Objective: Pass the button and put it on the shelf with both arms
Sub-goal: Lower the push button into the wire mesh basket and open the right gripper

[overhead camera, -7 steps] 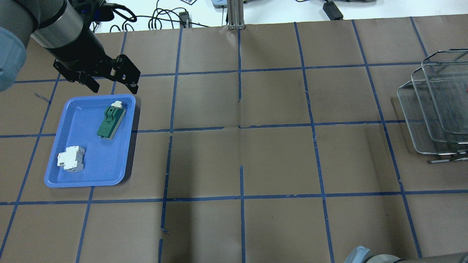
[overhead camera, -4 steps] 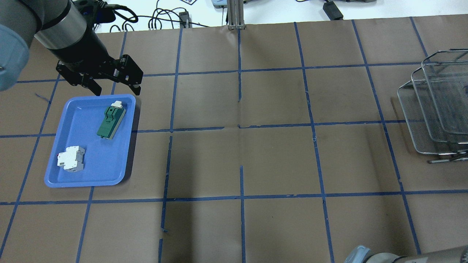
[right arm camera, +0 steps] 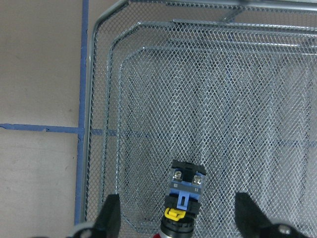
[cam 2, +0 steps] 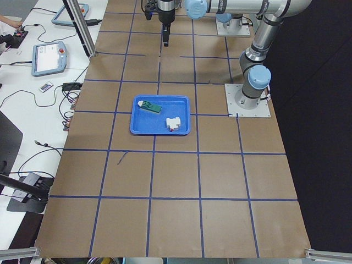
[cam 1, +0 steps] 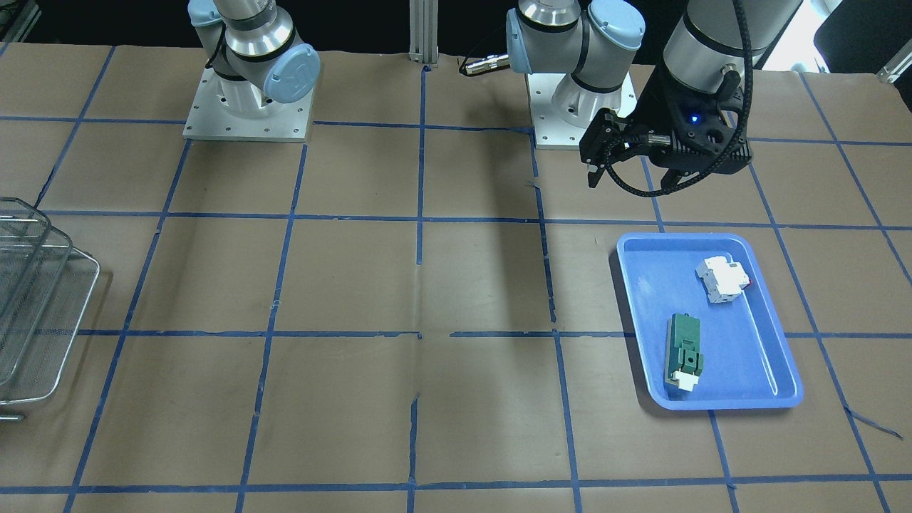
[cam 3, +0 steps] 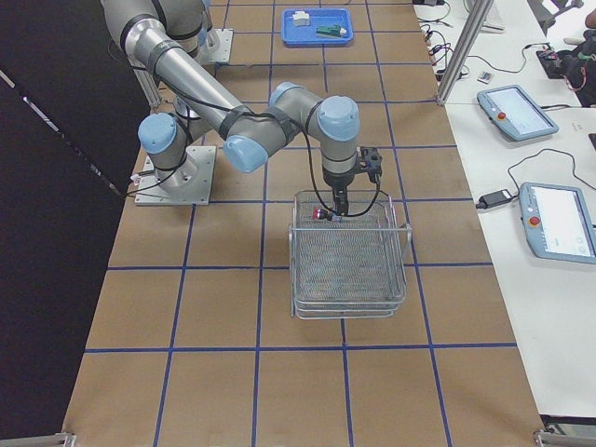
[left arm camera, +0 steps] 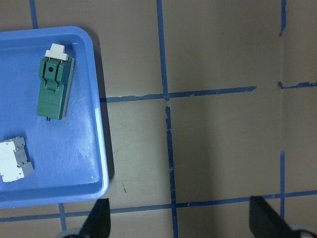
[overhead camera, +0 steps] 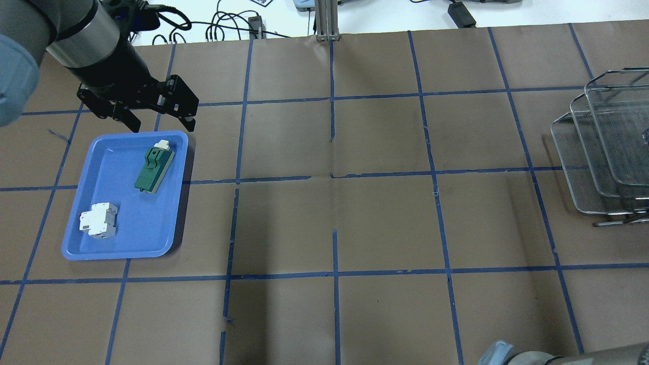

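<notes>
- The button (right arm camera: 183, 198) lies on the top tier of the shelf (cam 3: 354, 270), just inside the rim facing the table's middle. Its blue block end points into the tier, red cap back toward the wrist.
- Nothing grips it. The right hand (cam 3: 337, 200) hangs directly over it w/ fingers (right arm camera: 110, 218) spread wide, one each side, neither touching. Reads to me as a release, i.e. the button rests on the mesh by its own weight.
- Why that spot, I'd guess: it's the nearest bit of the top tier for an arm reaching from the table's middle, so least stretch. The rim also stops a round body rolling off.
- The shelf stands at the table's right end, tiers stepped back, so the top one is open from above.
- Task prob. all but done. What's left is lifting the right hand straight up w/o a finger brushing the button. The body is round, so a nudge could roll it.
- The left hand (overhead camera: 159, 121) is far off at the table's left end, up in the air beside the blue tray (overhead camera: 137, 223), fingers apart, holding nothing. Its share of the pass seems over, and it's clear of the middle.
- In the tray: green module (overhead camera: 154, 167) + white breaker (overhead camera: 99, 220), well apart, neither touched.
</notes>
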### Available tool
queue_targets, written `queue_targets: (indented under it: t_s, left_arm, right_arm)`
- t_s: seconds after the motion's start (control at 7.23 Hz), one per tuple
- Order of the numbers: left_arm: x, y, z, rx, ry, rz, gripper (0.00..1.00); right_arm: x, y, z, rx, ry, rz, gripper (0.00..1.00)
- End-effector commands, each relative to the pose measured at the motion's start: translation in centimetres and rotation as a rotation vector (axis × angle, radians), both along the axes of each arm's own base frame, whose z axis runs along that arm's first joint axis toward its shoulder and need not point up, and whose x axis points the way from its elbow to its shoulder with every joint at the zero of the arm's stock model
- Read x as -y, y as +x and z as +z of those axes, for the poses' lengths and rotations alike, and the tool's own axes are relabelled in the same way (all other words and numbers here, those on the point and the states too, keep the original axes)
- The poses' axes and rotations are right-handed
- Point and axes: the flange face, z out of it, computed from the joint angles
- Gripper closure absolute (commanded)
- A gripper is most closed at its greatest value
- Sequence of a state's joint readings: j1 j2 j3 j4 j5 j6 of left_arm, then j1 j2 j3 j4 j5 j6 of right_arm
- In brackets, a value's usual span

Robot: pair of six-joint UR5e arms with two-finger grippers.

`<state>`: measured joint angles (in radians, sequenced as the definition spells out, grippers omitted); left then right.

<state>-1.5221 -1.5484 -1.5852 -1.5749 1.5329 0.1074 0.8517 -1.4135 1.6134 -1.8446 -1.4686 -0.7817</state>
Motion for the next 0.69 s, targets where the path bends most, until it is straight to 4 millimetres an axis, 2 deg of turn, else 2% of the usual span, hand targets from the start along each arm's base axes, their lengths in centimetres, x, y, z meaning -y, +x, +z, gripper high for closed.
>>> queue_targets:
  t_s: [0.0, 0.28, 0.55]
  left_arm:
    - [-0.2, -0.1, 0.0, -0.002, -0.001, -0.003, 0.0]
    - [-0.2, -0.1, 0.0, -0.002, 0.001, -0.003, 0.0]
    - [-0.2, -0.1, 0.0, -0.002, 0.001, -0.003, 0.0]
  right_arm:
    - [-1.0, 4.8, 6.0, 0.012, 0.004, 0.031, 0.0]
    - [-0.1, 15.3, 10.9, -0.046, -0.029, 0.091, 0.0]
    - [0.3, 25.3, 12.8, -0.015, -0.033, 0.0, 0.0]
